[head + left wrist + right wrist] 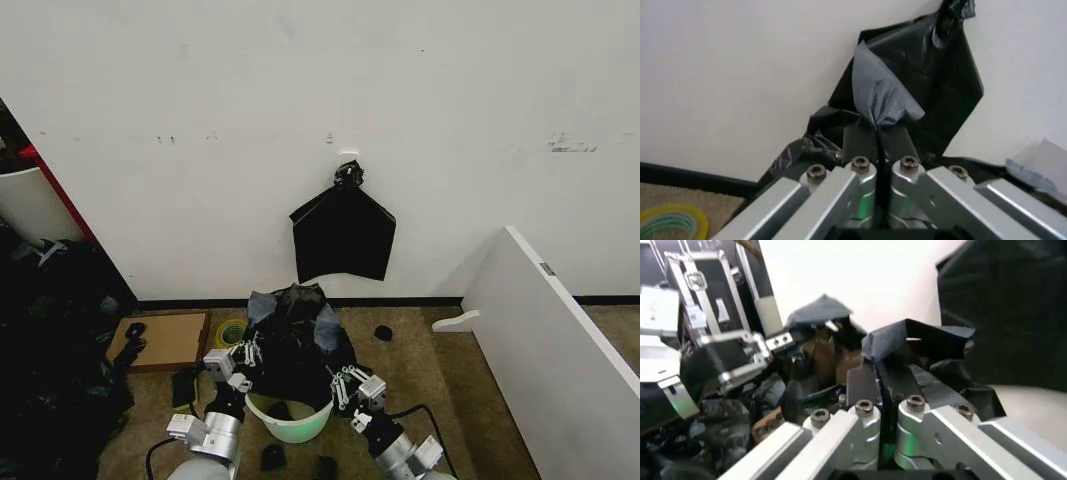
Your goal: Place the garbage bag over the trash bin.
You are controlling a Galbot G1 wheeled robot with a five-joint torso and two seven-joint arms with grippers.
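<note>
- We see the bag draped over the far rim of the bin, rising in a loose heap toward the wall.
- The bin stands on the floor between both arms; its near rim is uncovered.
- The left gripper is clamped on the bag's left edge; in the left wrist view its fingers pinch a grey fold.
- The right gripper is clamped on the bag's right edge, just above the bin's rim.
- A black bundle hangs on the wall behind.
- A white panel leans at the right.
</note>
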